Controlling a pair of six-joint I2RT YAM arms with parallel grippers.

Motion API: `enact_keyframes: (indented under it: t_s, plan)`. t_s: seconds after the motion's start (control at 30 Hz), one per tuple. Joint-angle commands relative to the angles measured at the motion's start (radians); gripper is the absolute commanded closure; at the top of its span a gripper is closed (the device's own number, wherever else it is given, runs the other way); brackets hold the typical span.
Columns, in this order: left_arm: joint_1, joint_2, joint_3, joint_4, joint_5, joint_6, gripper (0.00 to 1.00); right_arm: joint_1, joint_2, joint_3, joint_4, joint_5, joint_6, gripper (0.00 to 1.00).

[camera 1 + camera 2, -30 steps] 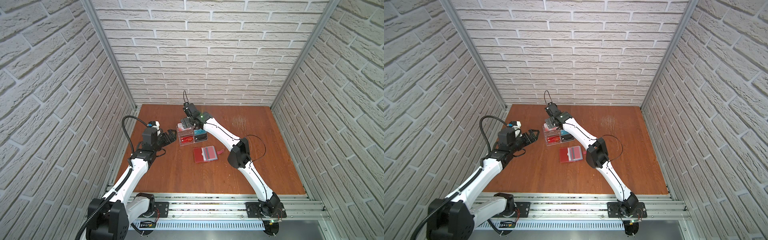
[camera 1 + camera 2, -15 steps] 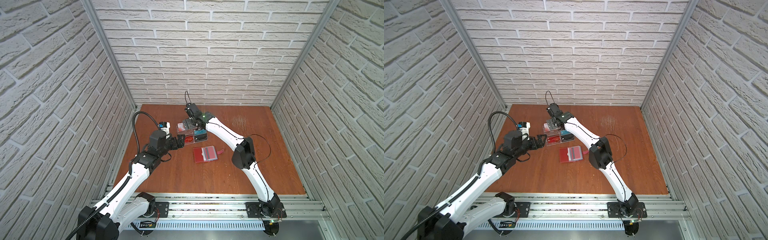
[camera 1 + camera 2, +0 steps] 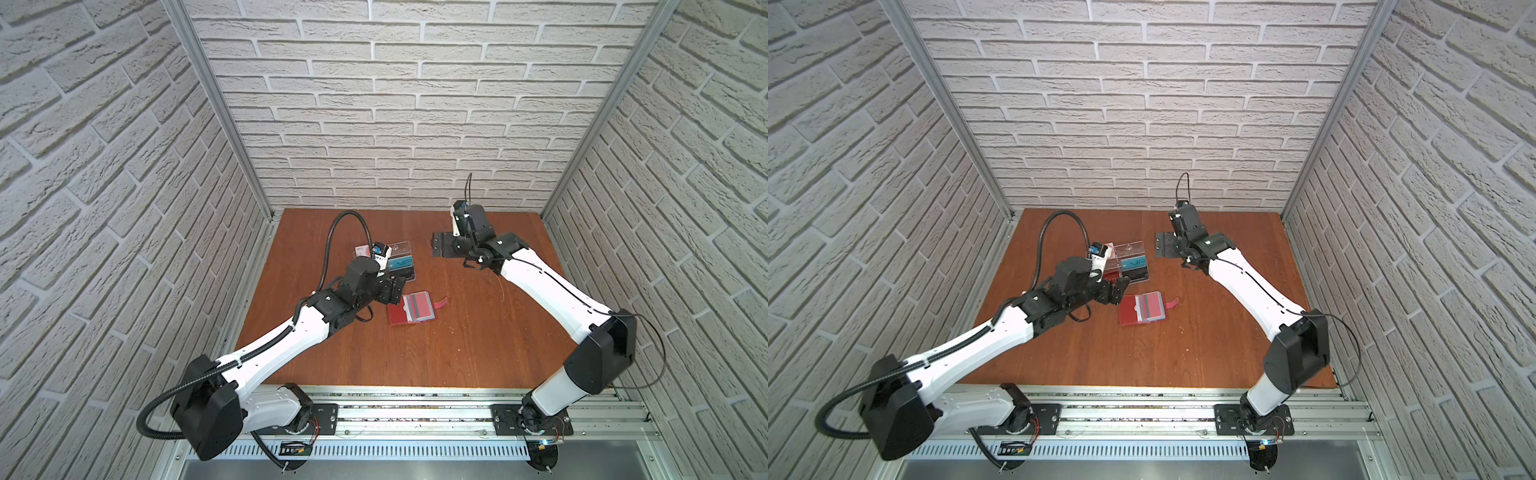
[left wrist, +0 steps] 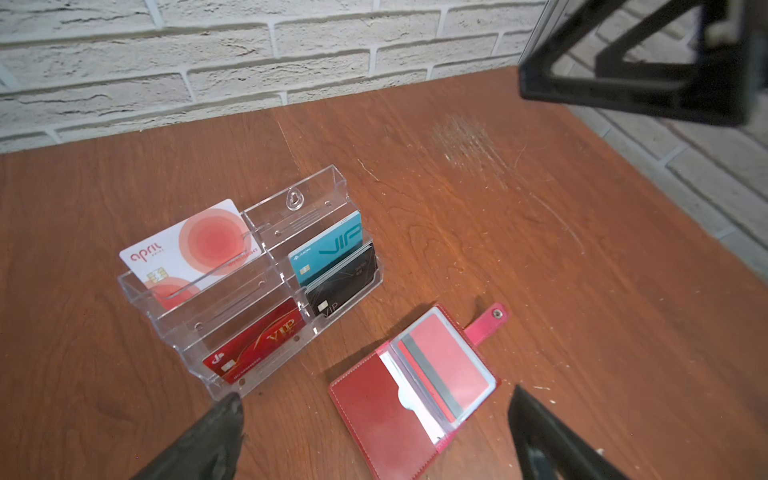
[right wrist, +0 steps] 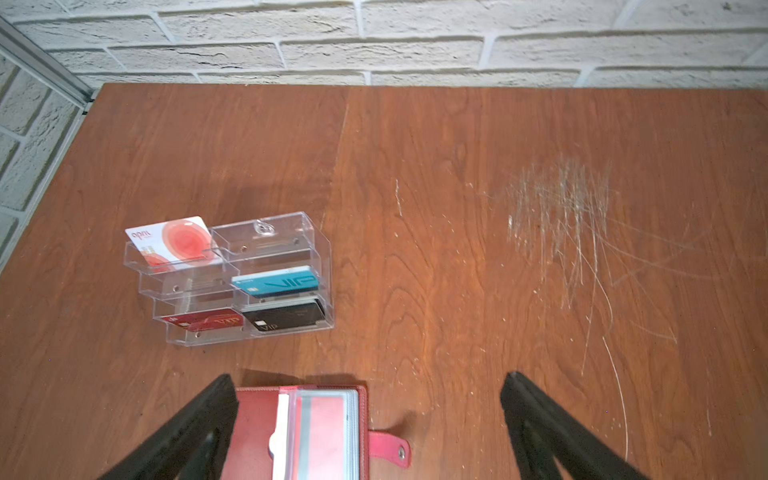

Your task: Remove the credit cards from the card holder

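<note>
The red card holder [image 3: 405, 316] [image 3: 1133, 316] lies open on the table, snap tab to the right. A pink-red credit card with a grey stripe [image 4: 446, 365] [image 5: 328, 432] sits in its clear sleeve. My left gripper [image 3: 397, 289] [image 3: 1115, 291] [image 4: 374, 407] hangs open well above the holder, one finger on each side of it in the left wrist view. My right gripper [image 3: 438, 245] [image 3: 1160, 245] [image 5: 370, 380] is open and empty, raised over the back of the table, right of the rack.
A clear acrylic tiered rack [image 3: 409, 248] [image 4: 316, 187] [image 5: 291, 224] stands behind the holder. It holds a white card with red circles [image 4: 195, 245], a teal VIP card [image 4: 328, 249], a black card [image 4: 340, 282] and a red VIP card [image 4: 257, 345]. Brick walls enclose the table.
My right gripper has left the rack and swung right and up. My left arm has moved right, from beside the rack to the card holder.
</note>
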Motion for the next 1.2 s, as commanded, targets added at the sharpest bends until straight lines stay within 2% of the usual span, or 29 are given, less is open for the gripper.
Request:
enact_keyframes:
  t_s: [0.0, 0.1, 0.17, 0.27, 0.37, 0.53, 0.83, 1.0, 1.07, 1.17]
  plan:
    - [-0.005, 0.063, 0.056, 0.052, -0.167, 0.023, 0.02, 0.002, -0.076, -0.141, 0.049, -0.027, 0.029, 0.00]
    - [0.002, 0.124, 0.093, 0.032, -0.229, -0.011, 0.02, 0.002, -0.115, -0.247, 0.045, -0.052, 0.040, 0.00]
    - [0.008, 0.155, 0.110, 0.034, -0.196, -0.037, 0.02, 0.002, -0.122, -0.305, 0.048, -0.097, 0.052, 0.00]
    - [0.009, 0.219, 0.182, -0.065, -0.169, -0.114, 0.02, 0.002, -0.118, -0.393, 0.094, -0.194, 0.104, 0.00]
    - [0.006, 0.254, 0.205, -0.126, -0.055, -0.194, 0.02, 0.004, -0.114, -0.482, 0.171, -0.254, 0.176, 0.01]
    - [0.002, 0.204, 0.048, 0.034, 0.133, -0.452, 0.02, 0.016, -0.087, -0.571, 0.293, -0.345, 0.267, 0.12]
    - [-0.025, 0.191, -0.083, 0.201, 0.168, -0.840, 0.02, 0.068, -0.008, -0.571, 0.391, -0.380, 0.333, 0.27]
    - [-0.029, 0.203, -0.101, 0.239, 0.150, -0.948, 0.02, 0.094, 0.042, -0.544, 0.431, -0.379, 0.363, 0.37]
    - [-0.029, 0.213, -0.106, 0.254, 0.146, -0.969, 0.02, 0.106, 0.061, -0.533, 0.443, -0.374, 0.371, 0.38]
    - [-0.029, 0.227, -0.112, 0.267, 0.144, -0.988, 0.02, 0.116, 0.094, -0.519, 0.461, -0.375, 0.385, 0.45]
